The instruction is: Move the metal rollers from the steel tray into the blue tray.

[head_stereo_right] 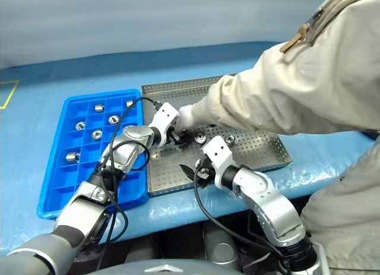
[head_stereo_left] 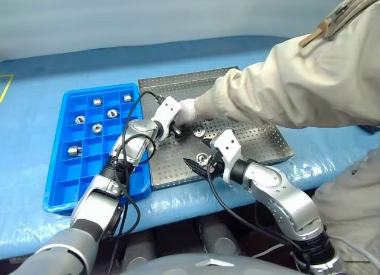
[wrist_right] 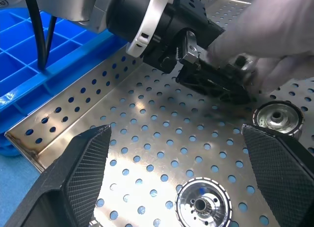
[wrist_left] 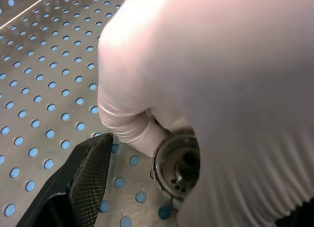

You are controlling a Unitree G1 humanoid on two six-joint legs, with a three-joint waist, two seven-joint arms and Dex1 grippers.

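- Left gripper (head_stereo_right: 178, 136): fingers spread, over the steel tray (head_stereo_left: 261, 145), grasping nothing; a person's white-gloved hand (head_stereo_left: 188, 110) holds a metal roller (wrist_left: 177, 164) at its fingertips.
- Right gripper (head_stereo_left: 199, 163): fingers wide apart, empty, above a roller (wrist_right: 202, 205) on the tray floor.
- Six rollers (head_stereo_left: 97, 128) sit in blue tray (head_stereo_left: 59, 189) compartments.

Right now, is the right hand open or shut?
Open. In the right wrist view its two black fingers stand far apart over the steel tray, with a roller lying between them, not gripped.
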